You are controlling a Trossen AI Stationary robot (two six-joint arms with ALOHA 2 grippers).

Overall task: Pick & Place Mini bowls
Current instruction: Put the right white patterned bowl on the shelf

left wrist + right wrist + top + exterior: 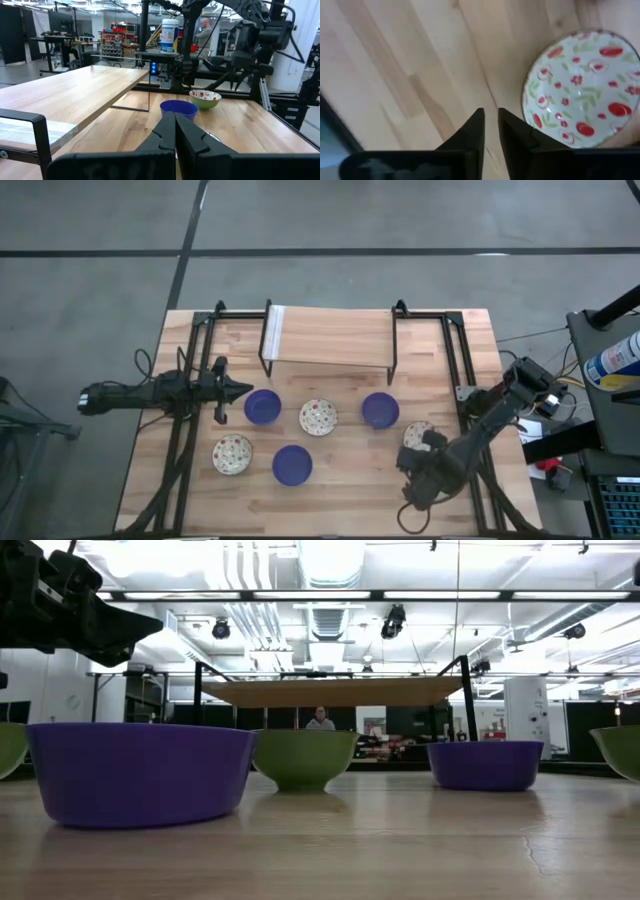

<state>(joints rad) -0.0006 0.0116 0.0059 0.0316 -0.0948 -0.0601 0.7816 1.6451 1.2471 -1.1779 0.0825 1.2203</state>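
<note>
Now right claw beside speckled bowl (nearly shut) — empty.

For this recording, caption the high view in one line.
Six mini bowls on the table; left gripper and right gripper hover empty.

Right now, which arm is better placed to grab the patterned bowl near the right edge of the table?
Right. The right gripper hangs just beside that patterned bowl, fingers nearly shut. The left gripper sits across the table by a blue bowl.
</note>
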